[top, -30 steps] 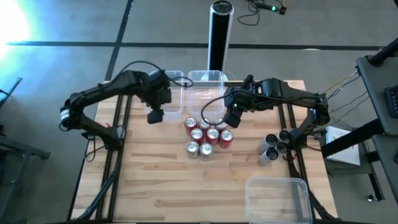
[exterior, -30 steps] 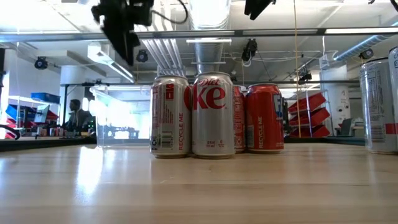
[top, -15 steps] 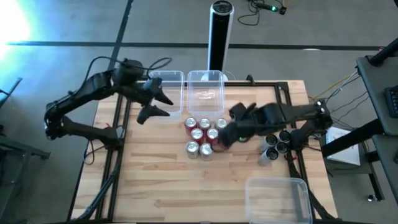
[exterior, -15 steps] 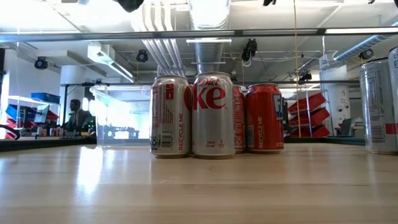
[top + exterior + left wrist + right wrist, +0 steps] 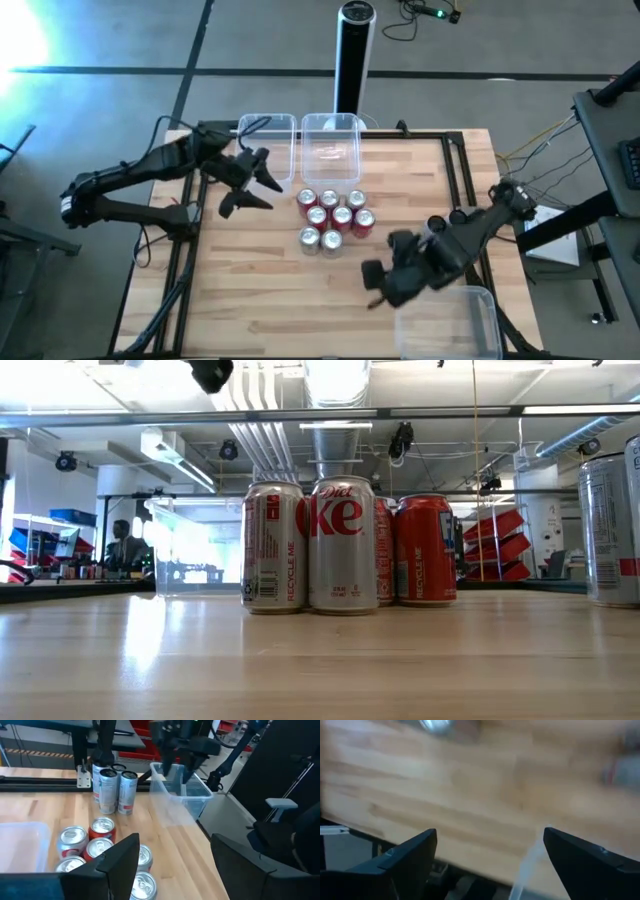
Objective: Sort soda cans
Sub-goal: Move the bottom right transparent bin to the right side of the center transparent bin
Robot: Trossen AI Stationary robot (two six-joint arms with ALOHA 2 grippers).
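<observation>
Several soda cans (image 5: 331, 218), red and silver, stand in a tight cluster at mid-table; the low view shows the cluster (image 5: 345, 545) from the side. A few more grey cans (image 5: 434, 226) stand at the right edge, partly under my right arm, and appear upright in the left wrist view (image 5: 111, 787). My left gripper (image 5: 262, 192) hovers open and empty left of the cluster, pointing toward it (image 5: 175, 855). My right gripper (image 5: 373, 285) hangs open and empty above the table's near right, beside a clear tub (image 5: 447, 318); the right wrist view (image 5: 490, 850) shows wood and the tub's rim between its fingers.
Two clear tubs (image 5: 270, 140) (image 5: 332, 142) stand side by side at the far edge, behind the cluster. A tall black cylinder post (image 5: 353, 50) rises beyond the table. Bare wood lies along the near left.
My right gripper has swung from above the cluster's far right side toward the table's near right, sinking and rolling, and now hangs by the near tub. My left gripper has tipped up from pointing down to nearly level, rising out of the low view. The cans have kept still.
</observation>
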